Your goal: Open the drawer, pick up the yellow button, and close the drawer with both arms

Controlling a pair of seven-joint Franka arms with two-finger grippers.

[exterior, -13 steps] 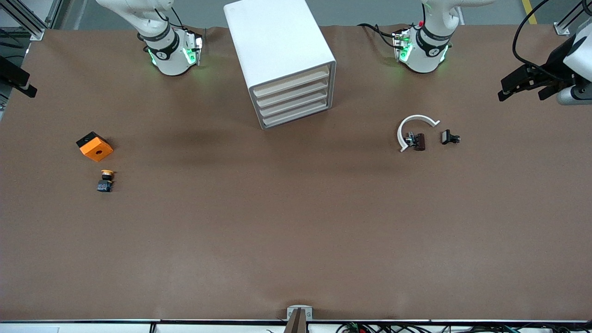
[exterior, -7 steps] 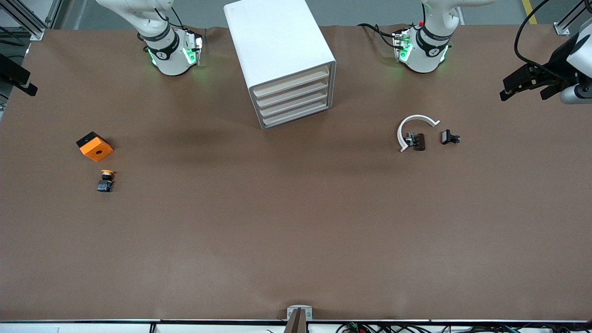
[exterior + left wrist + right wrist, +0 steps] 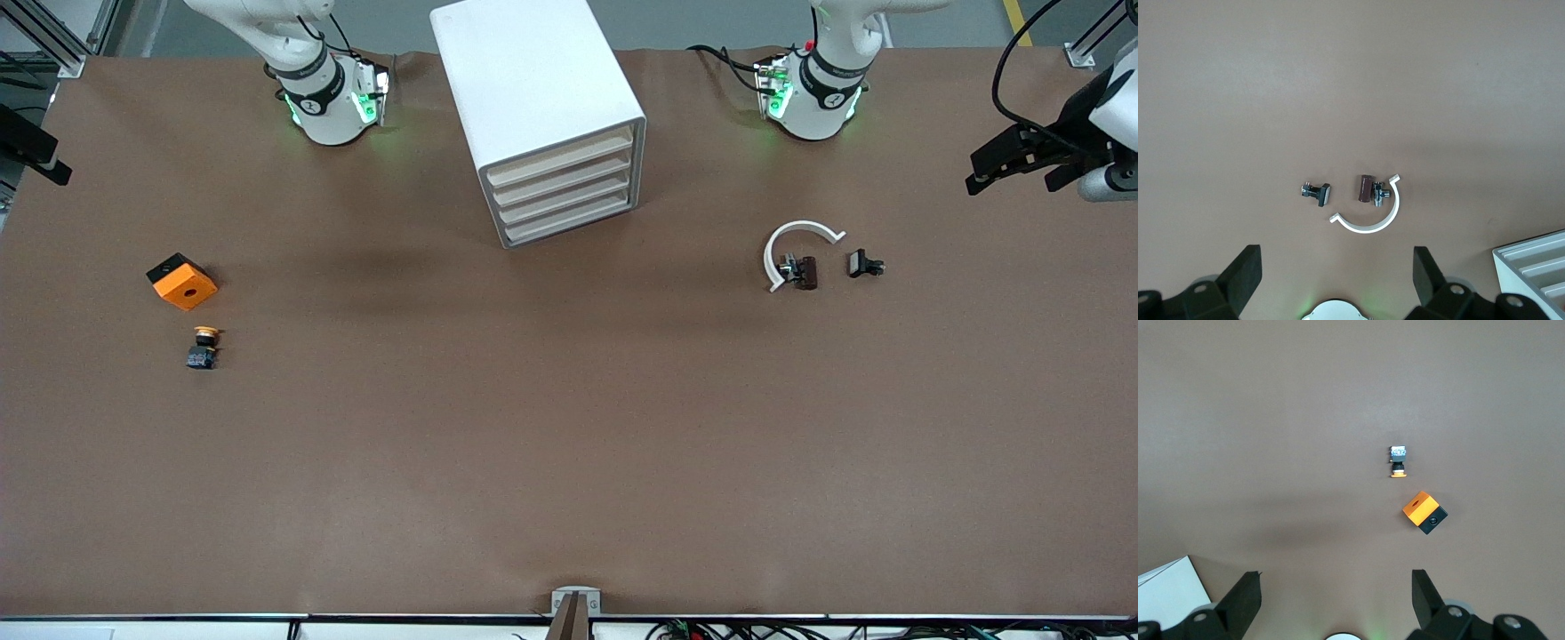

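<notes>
Drawer (image 3: pixel 562 161) shut, button (image 3: pixel 204 347) lying on the open table: nothing grasped yet
Front view: drawer at upper middle of the frame, flush in the cabinet (image 3: pixel 533 71); button at mid-height toward the right arm's end, near the orange block (image 3: pixel 182 281); only the left gripper (image 3: pixel 1013 178) has drifted slightly sideways, so work has hardly begun. Left wrist view: its fingers (image 3: pixel 1245 277) spread wide, empty, above the clips (image 3: pixel 1365 189). Right wrist view: right gripper (image 3: pixel 1336 600) equally spread, empty, above button and block

The black two-finger right gripper (image 3: pixel 31 153) was cut off at the front view's edge; the white boxy cabinet (image 3: pixel 1538 263) showed only a corner in the left wrist view.
</notes>
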